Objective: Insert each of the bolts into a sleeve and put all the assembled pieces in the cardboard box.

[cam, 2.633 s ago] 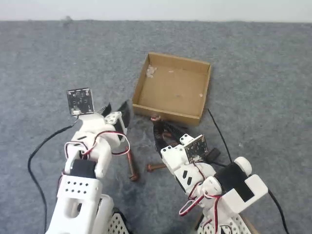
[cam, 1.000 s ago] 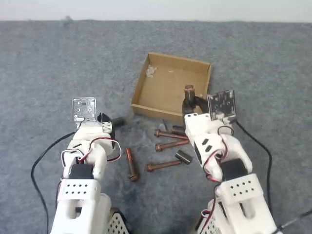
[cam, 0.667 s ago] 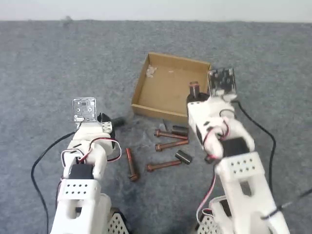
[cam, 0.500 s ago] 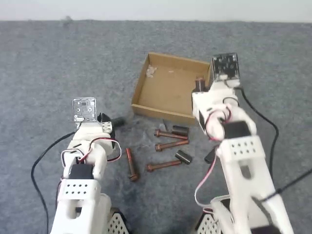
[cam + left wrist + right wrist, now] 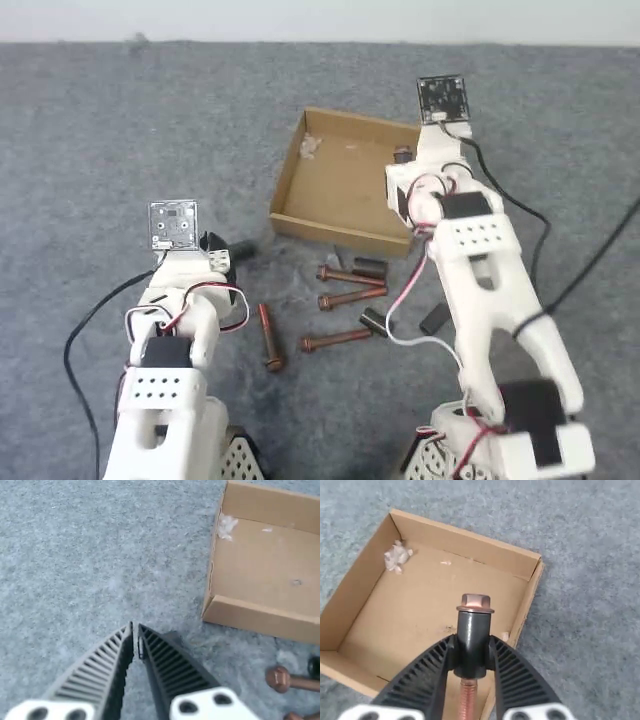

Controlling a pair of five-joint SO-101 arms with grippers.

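Cardboard box [image 5: 340,233] contains one white scrap [image 5: 310,147]. Right end effector [image 5: 471,642] clamps one sleeved bolt [image 5: 471,627] over the box, beside its right wall. Left end effector [image 5: 135,630]: closed, empty. Four bolts [image 5: 352,297] and four sleeves [image 5: 376,321] lie on the desk [image 5: 120,120] along the box's front wall.

In the high view the right arm [image 5: 470,240] covered the cardboard box's [image 5: 335,233] right wall and most of the sleeved bolt [image 5: 403,155]. The left wrist view's edge cut off the box and a bolt's [image 5: 278,678] shank, and a dark piece [image 5: 315,667] beside it was too clipped to identify. The pale scrap [image 5: 397,557] inside the box was too small to tell.
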